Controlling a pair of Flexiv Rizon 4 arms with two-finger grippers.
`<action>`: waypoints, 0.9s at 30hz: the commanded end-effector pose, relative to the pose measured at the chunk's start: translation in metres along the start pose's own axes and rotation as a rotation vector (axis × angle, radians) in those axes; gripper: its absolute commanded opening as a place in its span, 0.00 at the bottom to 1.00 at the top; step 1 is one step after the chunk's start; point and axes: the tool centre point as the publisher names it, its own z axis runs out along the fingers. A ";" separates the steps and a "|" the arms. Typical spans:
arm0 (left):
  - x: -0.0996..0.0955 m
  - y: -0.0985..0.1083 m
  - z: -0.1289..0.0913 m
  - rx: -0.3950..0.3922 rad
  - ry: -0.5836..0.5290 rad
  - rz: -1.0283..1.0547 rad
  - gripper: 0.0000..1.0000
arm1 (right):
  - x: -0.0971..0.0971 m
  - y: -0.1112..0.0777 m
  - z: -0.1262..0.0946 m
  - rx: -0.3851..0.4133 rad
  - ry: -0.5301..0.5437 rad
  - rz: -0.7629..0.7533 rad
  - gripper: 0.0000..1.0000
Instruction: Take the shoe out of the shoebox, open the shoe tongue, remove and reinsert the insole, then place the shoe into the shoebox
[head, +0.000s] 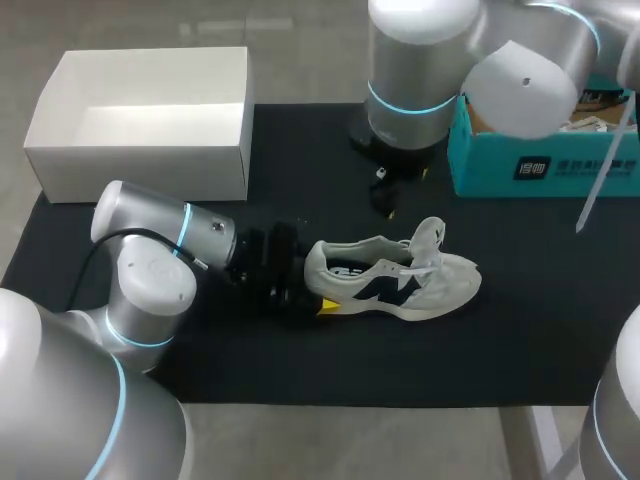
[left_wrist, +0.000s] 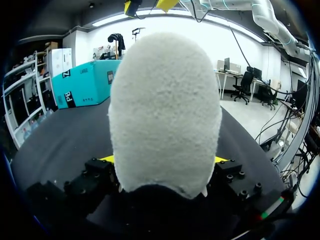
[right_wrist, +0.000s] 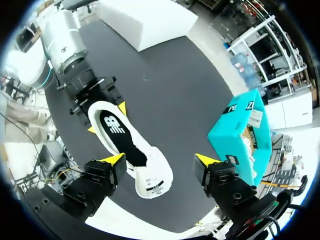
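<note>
Black matting (head: 300, 370) covers the counter (head: 330, 440). The white sneaker (head: 400, 280) lies there, outside the shoebox (head: 140, 170), heel clamped between the jaws of the left gripper (head: 318, 287), toe under the right gripper (right_wrist: 160, 162), whose jaws stand apart. Likely light and soft-sided; the stiffer heel suits holding.

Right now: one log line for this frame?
shoe: on mat, tongue up, insole in | left gripper: shut on heel | right gripper: open, above shoe

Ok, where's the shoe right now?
In the head view the shoe sits mid-table on the black mat, heel held by the left gripper, toe toward the right; the white shoebox stands back-left.
</note>
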 end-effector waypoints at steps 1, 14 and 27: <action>0.000 0.000 0.000 0.001 -0.001 0.001 0.00 | 0.004 0.010 0.004 0.014 -0.028 -0.278 0.00; 0.000 0.000 0.000 0.001 -0.001 0.001 0.00 | 0.004 0.011 0.005 0.023 0.008 -0.307 0.00; 0.000 0.000 0.000 0.001 -0.001 0.001 0.00 | 0.030 0.023 0.051 -0.065 0.022 -0.328 0.00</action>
